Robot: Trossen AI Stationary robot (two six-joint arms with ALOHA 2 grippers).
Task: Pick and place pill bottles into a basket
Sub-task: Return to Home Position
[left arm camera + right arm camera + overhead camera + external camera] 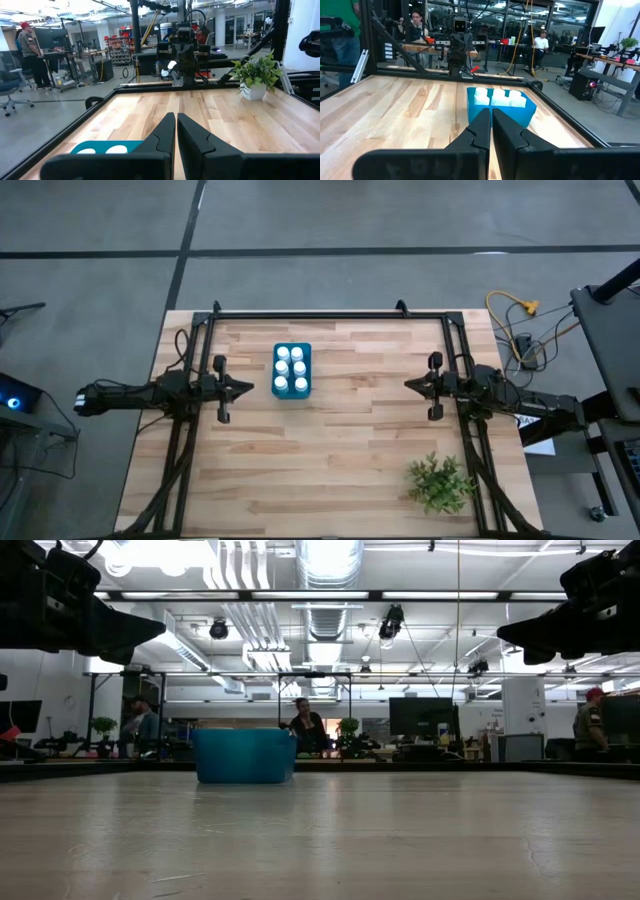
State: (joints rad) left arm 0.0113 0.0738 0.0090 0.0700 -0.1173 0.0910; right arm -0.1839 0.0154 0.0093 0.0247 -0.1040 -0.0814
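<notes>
At the left half of the table (pixel 340 450), we find the basket (pixel 245 757), a smooth blue plastic bin with rounded corners. It holds all six pill bottles (pixel 283 367), small white cylinders standing upright in two rows of three, round caps upward. No bottle remains on the pale wood planks, so we judge the loading complete. The left claw (pixel 246 388) sits just beside the basket and the right claw (pixel 408 384) well apart across the table. Both are pressed together on nothing and raised level, in our view parked clear. A leafy plant (pixel 438 483) stands near the right arm.
</notes>
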